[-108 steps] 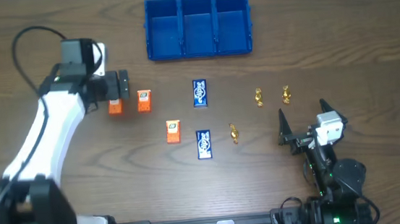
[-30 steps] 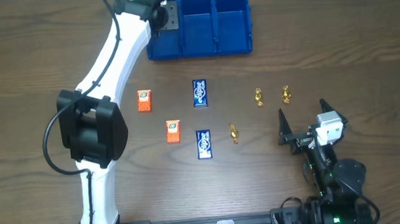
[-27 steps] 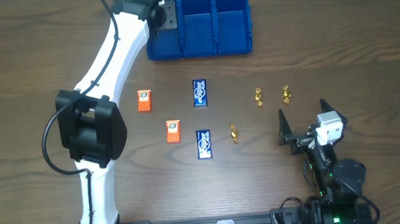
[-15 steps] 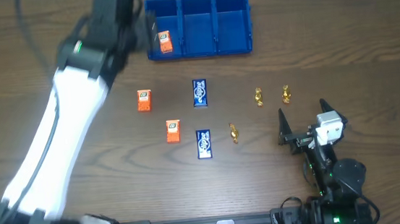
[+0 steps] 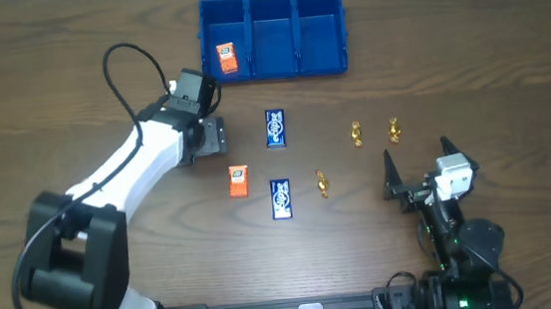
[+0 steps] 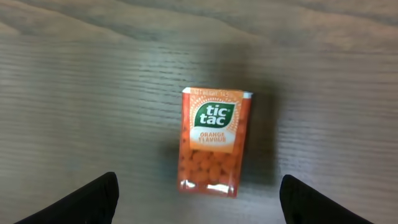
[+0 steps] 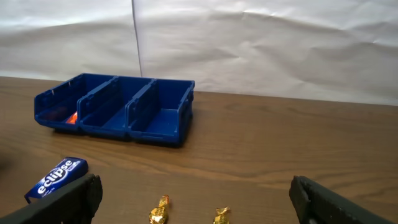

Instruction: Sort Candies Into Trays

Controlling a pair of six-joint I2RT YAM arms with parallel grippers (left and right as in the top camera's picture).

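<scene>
Here, my left claw [image 6: 199, 208] hangs spread wide over an orange mint box [image 6: 214, 142] that lies flat on the tabletop [image 6: 74, 93], label up. One finger stands to each side of the box and neither touches it. There seems to be a small gap between me and the box, though I cannot be sure of my height from this angle.

Seen from above, that left claw [image 5: 209, 140] sits just left of the upper blue gum pack [image 5: 274, 129]. A second orange box [image 5: 239, 181] lies near it, toward my base, beside the lower blue gum pack [image 5: 280, 199]. A third orange box [image 5: 227, 59] rests in the left compartment of the blue tray [image 5: 276, 72] at the far side of the tabletop.

One gold sweet [image 5: 323, 182] lies just right of the lower gum pack. Another gold sweet [image 5: 356, 133] and a last gold sweet [image 5: 393, 130] lie side by side a little farther out.

My right claw [image 5: 420, 167] is parted and grips nothing. It sits close to its own base, well apart from the tray and facing it, with the gold sweets near in front of it.
</scene>
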